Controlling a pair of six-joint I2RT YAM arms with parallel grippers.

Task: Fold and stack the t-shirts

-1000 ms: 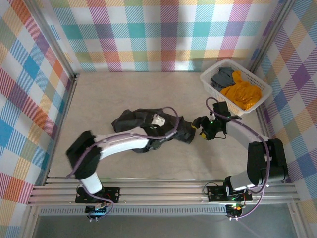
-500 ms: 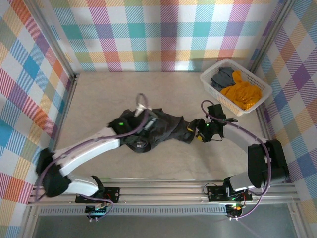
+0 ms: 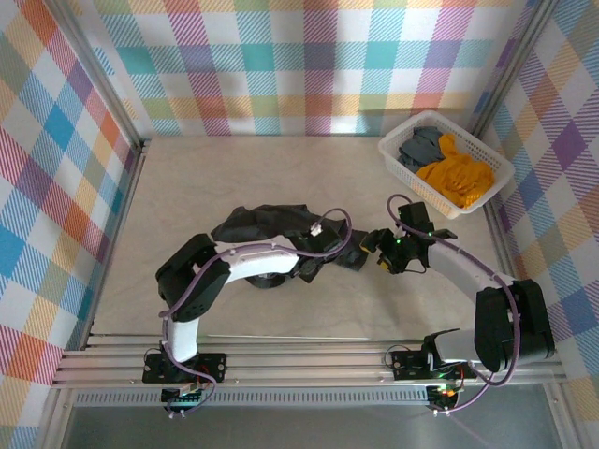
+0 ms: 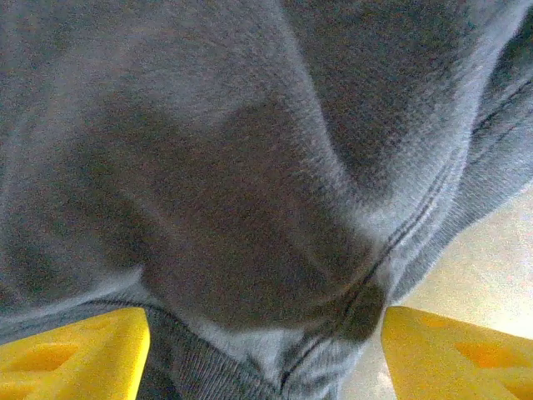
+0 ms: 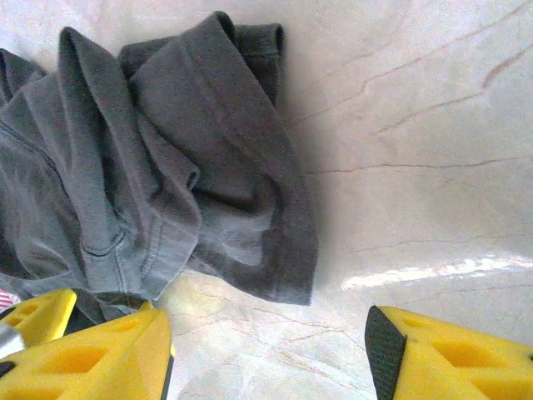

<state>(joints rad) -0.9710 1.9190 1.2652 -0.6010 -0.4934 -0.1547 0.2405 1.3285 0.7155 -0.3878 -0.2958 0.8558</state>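
Charcoal t-shirt: crumpled in a dark heap near the middle of the table; stretched left to right; not folded; right end bunched into soft ridges, stitched hem lying flat on the pale marbled surface.
Left arm: bent back sharply from its base; white forearm passing over the near edge of the heap; wrist above the heap's right half.
Left fingers: spread wide, one yellow tip at each lower corner of the wrist view; close against the charcoal cloth, which bulges down between them, a seam running toward the lower right; not pinched on any fold.
Right arm: reaching in from the right side of the table; head pointed left, just beside the heap's right end.
Right fingers: parted and holding nothing; bare table between the tips; left tip just beside the shirt's lower hem, right tip well apart from the cloth.
Basket: white plastic lattice; set at the far right corner of the table, well apart from the heap.
Orange t-shirt: bundled in the near half of the basket; unfolded.
Grey t-shirt: in the far half of the basket; touching the orange one.
Walls: pastel plaid on three sides of the table.
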